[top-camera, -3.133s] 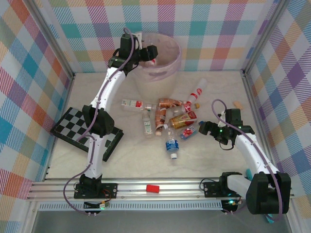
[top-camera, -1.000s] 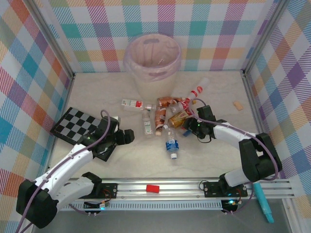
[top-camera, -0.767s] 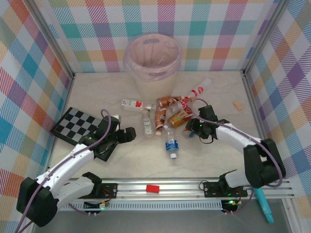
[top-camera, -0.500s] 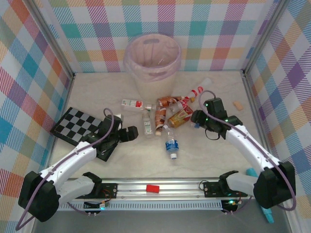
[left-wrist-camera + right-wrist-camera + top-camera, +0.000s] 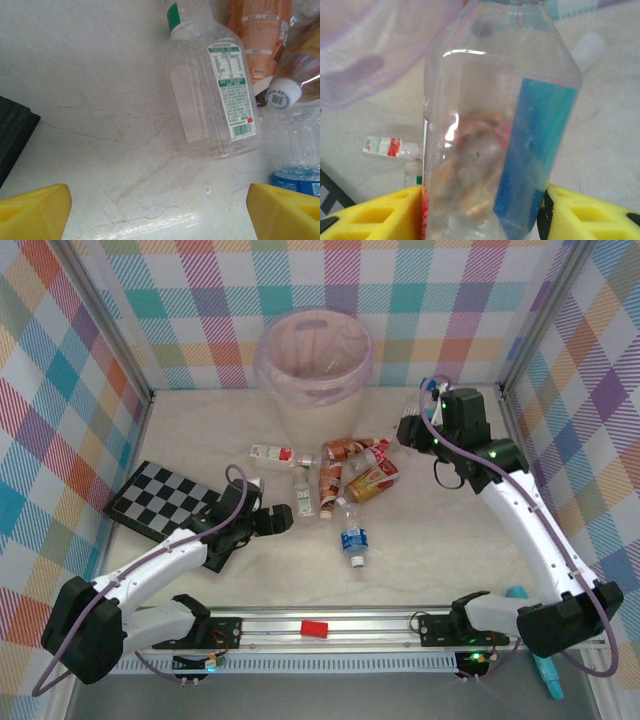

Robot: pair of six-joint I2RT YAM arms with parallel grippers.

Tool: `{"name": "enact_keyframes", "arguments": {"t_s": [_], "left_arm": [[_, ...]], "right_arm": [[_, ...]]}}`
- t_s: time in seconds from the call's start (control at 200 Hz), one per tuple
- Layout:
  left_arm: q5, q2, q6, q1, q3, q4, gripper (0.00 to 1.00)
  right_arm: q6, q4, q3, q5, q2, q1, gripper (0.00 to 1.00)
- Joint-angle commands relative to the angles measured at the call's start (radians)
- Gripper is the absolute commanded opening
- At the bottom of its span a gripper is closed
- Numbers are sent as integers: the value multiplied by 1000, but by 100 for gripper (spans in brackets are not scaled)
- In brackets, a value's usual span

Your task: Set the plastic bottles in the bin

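My right gripper (image 5: pixel 410 430) hangs above the table to the right of the bin (image 5: pixel 268 368), shut on a clear bottle with a blue label (image 5: pixel 500 125); its yellow fingers (image 5: pixel 375 215) press both sides. The bin's pinkish liner (image 5: pixel 370 55) shows at the upper left of the right wrist view. A pile of plastic bottles (image 5: pixel 350 475) lies on the table in front of the bin. My left gripper (image 5: pixel 280 517) is low and open just short of a clear green-capped bottle (image 5: pixel 215 100), nothing between its fingers (image 5: pixel 32 210). A blue-labelled bottle (image 5: pixel 353 540) lies nearest.
The checkered board (image 5: pixel 160 502) lies at the left under my left arm, its dark corner (image 5: pixel 12 135) beside the left gripper. A red-and-white bottle (image 5: pixel 272 453) lies apart left of the pile. A small red object (image 5: pixel 315 628) sits on the front rail. Plaid walls enclose three sides.
The right gripper took a bottle from the pile's right side and lifted it back toward the bin. The left arm came down from the bin and slid right toward the green-capped bottle.
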Motion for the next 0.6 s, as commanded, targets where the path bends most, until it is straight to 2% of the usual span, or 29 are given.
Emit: {"name": "enact_keyframes", "arguments": {"t_s": [0.0, 0.18, 0.365, 0.595], "left_arm": [[-56, 14, 1, -41, 37, -53, 91], [-82, 10, 13, -86, 60, -90, 91], [-90, -6, 25, -92, 67, -120, 91], [-106, 4, 50, -96, 91, -158, 92]], "right_arm": [[-76, 9, 113, -26, 57, 3, 57], [-101, 12, 308, -40, 215, 4, 57], [-83, 57, 477, -94, 369, 4, 57], [13, 197, 572, -159, 475, 5, 57]]}}
